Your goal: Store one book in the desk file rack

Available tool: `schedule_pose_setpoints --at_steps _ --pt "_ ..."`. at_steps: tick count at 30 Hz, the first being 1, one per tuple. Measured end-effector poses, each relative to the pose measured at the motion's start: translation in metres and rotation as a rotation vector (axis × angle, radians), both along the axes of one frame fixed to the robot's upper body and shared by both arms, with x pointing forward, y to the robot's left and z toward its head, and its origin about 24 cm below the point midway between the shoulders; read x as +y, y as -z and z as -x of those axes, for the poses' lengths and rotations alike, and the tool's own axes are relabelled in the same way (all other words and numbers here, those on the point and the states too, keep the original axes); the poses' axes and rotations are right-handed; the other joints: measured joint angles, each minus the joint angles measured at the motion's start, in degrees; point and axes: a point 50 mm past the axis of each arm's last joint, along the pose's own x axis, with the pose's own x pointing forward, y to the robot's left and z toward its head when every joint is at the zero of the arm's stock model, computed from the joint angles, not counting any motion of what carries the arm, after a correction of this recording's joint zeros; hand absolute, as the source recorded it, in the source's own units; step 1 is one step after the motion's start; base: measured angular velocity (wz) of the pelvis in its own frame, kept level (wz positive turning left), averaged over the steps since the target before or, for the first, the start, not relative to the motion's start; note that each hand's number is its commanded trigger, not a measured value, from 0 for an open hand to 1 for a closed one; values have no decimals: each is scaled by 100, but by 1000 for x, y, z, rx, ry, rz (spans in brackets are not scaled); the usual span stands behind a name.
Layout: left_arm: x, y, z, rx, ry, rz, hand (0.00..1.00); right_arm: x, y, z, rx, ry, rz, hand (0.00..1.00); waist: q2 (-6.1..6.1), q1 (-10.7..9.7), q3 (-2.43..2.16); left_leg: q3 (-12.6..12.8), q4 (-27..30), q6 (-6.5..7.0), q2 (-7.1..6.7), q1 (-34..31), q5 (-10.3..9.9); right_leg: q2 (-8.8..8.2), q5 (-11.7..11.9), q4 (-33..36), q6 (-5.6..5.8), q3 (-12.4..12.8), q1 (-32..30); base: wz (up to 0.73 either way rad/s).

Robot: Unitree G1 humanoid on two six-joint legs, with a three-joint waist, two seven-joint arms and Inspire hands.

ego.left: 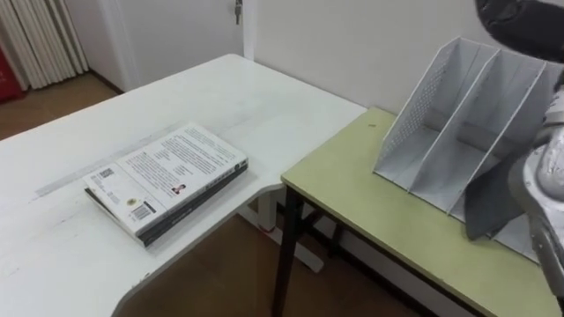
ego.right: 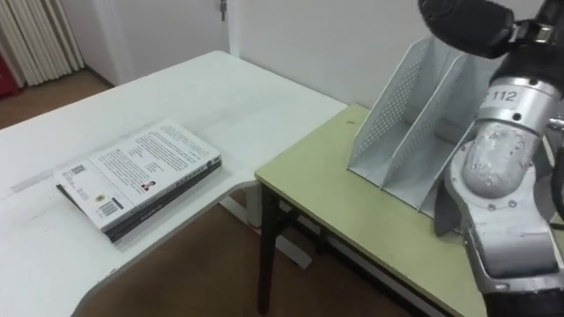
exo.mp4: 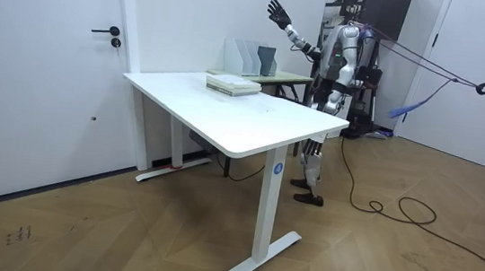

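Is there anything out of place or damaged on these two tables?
Nothing is spilled or damaged. The books lie turned at an angle on the white desk, near its edge but fully on it. The file rack stands upright on the green table.

White walls (exo.mp4: pixel 184 3), a white door (exo.mp4: pixel 42 69) with a black lever handle (exo.mp4: pixel 106 30) on the room view's left, and a wood herringbone floor (exo.mp4: pixel 374 258). A white desk (exo.mp4: pixel 253 123) on white legs stands mid-room. A yellow-green table (ego.left: pixel 370 211) with black legs sits just beside its far end, against the wall, and a pale pleated curtain (ego.left: pixel 40 40) hangs beyond the desk.
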Motion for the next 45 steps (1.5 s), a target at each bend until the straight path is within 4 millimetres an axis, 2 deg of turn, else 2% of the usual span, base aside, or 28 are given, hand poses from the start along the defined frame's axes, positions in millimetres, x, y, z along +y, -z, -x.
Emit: schedule_pose_setpoints --at_steps 1,2,4,7,10,11,12,13,15,18,20,23,27,30,35,37,39,43,44,45 --pt "0 0 0 0 -1 -1 0 6 8 2 46 -85 -3 0 18 21 12 64 -22 -1 18 -3 -1 21 8 2 -7 60 -6 -18" --pt "0 0 0 -1 -2 -1 0 9 12 3 72 -130 -7 0 -8 28 -5 99 -29 -5 26 -2 -3 35 12 4 -10 104 -19 -23" --pt "0 0 0 1 19 1 0 18 27 5 176 -305 -9 0 10 28 9 112 -33 -12 41 -26 -7 49 30 9 -22 132 -17 -13" --pt "0 0 -6 2 75 8 0 28 43 6 282 -456 14 0 30 -14 19 163 -34 -15 46 -28 -9 53 31 -2 -22 153 -28 -4" --pt "1 -1 -13 3 94 11 0 49 80 15 467 -686 66 0 59 9 37 220 -44 -19 57 -22 -12 56 33 -6 -26 155 -28 -3" --pt "1 -1 -14 4 104 12 0 53 88 17 504 -714 81 0 59 2 37 224 -44 -19 57 -22 -12 55 33 -6 -25 154 -28 0" --pt "1 -1 -17 3 124 12 0 59 109 21 592 -769 92 0 41 13 26 262 -41 -19 59 -21 -12 53 34 -4 -25 150 -22 0" --pt "1 -1 -18 4 133 11 0 61 119 23 642 -789 94 0 38 19 24 279 -39 -19 60 -21 -12 51 34 -4 -24 150 -22 5" --pt "1 -1 -19 5 143 15 0 63 153 35 815 -852 105 0 38 54 24 302 -41 -2 58 -33 -22 47 42 -2 -10 153 -30 0" --pt "0 -1 -19 2 138 26 0 60 173 47 919 -901 129 0 61 62 29 361 -33 7 59 -116 -28 43 61 4 1 184 -129 -6" --pt "0 -1 -20 -1 134 37 0 58 184 53 967 -909 120 0 104 43 45 382 -34 7 66 -125 -28 45 77 -12 -1 179 -120 -4" --pt "-1 -1 -21 4 155 36 0 54 214 70 1099 -904 139 0 116 31 18 437 -42 7 74 -122 -29 45 76 -10 0 174 -119 0" --pt "-2 0 -20 9 152 41 0 49 252 100 1299 -910 203 0 163 36 6 446 -40 7 73 -107 -28 44 76 -9 1 177 -113 0" --pt "-4 0 -19 9 150 43 0 41 273 115 1441 -889 310 0 167 55 10 441 -37 7 74 -112 -28 46 75 -11 -1 197 -131 -3" --pt "-3 0 -18 13 149 40 0 25 308 141 1648 -834 374 0 167 40 -2 411 -7 5 74 -86 -30 43 77 -37 -3 179 -95 4" --pt "-3 0 -16 14 148 38 0 12 322 155 1743 -785 342 0 174 30 3 388 5 6 74 -81 -29 42 111 -111 9 149 -7 9" --pt "-4 2 -12 22 127 31 0 -7 337 174 1843 -664 219 0 192 50 10 395 3 8 69 -61 -31 34 111 -107 12 149 18 0" --pt "-8 3 -9 31 121 24 0 -18 350 194 1868 -525 -26 0 218 3 14 370 2 22 71 -114 -41 40 113 -136 15 138 2 4" --pt "-10 5 -3 53 126 27 0 -23 353 202 1879 -482 -115 0 223 2 18 373 -5 23 71 -116 -42 50 120 -176 24 155 13 0" --pt "-13 6 3 75 114 37 0 -27 355 209 1886 -438 -198 0 255 -16 4 370 -16 24 71 -115 -42 53 130 -201 27 161 20 0"
